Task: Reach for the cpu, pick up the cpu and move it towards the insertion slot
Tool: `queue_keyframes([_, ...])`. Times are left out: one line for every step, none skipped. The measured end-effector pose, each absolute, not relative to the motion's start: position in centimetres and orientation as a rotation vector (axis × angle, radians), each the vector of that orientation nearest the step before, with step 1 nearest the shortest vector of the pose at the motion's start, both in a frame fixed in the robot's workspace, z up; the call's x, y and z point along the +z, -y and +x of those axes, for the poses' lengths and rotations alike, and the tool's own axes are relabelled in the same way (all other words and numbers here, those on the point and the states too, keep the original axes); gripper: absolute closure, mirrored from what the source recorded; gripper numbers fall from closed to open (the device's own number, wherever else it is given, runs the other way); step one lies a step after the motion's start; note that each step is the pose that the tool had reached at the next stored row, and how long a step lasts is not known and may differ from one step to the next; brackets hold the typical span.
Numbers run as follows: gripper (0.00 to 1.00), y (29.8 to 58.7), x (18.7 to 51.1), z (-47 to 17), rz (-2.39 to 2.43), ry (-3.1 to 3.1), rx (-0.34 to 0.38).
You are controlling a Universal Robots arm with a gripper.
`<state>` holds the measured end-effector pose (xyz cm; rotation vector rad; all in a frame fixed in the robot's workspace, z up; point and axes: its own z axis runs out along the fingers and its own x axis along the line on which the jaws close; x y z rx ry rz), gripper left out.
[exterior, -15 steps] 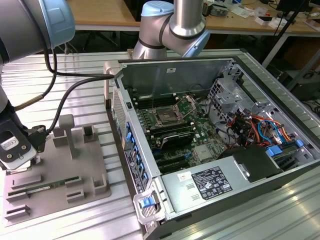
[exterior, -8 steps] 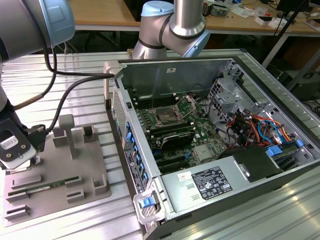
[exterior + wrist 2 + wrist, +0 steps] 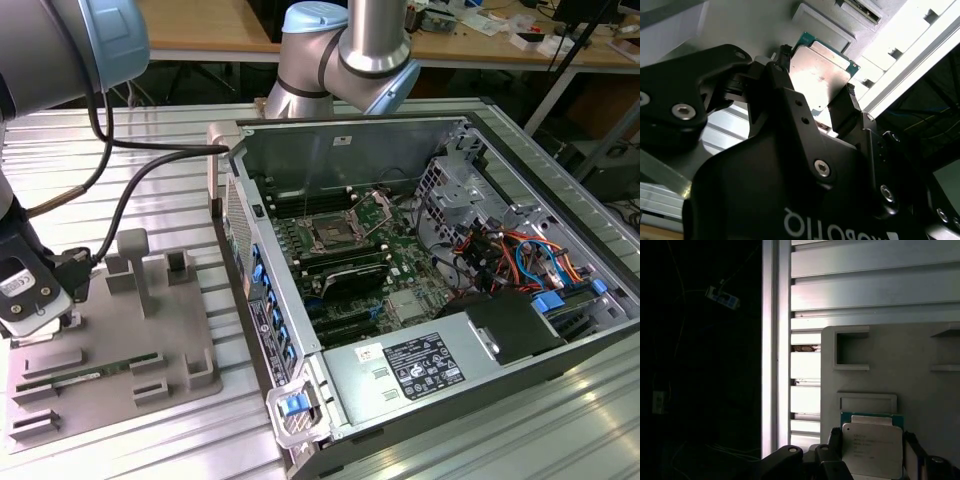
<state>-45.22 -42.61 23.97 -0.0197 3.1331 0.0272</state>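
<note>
Fingers (image 3: 844, 109) tight on two opposite cpu (image 3: 872, 450) edges, near the rim of the grey tray (image 3: 880, 347), slatted table (image 3: 865, 290) alongside.

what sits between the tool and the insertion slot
In the exterior view, the grey fixture's upright posts and the computer case wall stand between the tool, shut on the cpu, and the insertion slot.

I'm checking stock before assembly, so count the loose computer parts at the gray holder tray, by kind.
cpu: 1
memory stick: 1
Total: 2
</note>
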Motion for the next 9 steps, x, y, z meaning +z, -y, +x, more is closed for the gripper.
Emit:
queue_keyframes([0.45,42.61,24.04,-45.22,-0.02,-3.133,0.027])
queue_keyframes([0.45,42.61,24.17,-45.22,-0.02,-3.133,0.027])
queue_keyframes([0.45,42.61,24.28,-45.22,-0.02,-3.133,0.027])
queue_keyframes([0.45,42.61,24.35,-45.22,-0.02,-3.133,0.027])
queue_keyframes([0.45,42.61,24.4,-45.22,-0.02,-3.133,0.027])
queue_keyframes([0.45,42.61,24.46,-45.22,-0.02,-3.133,0.027])
queue_keyframes([0.45,42.61,24.51,-45.22,-0.02,-3.133,0.027])
queue_keyframes([0.45,42.61,24.54,-45.22,-0.02,-3.133,0.027])
queue_keyframes([0.45,42.61,24.57,-45.22,-0.02,-3.133,0.027])
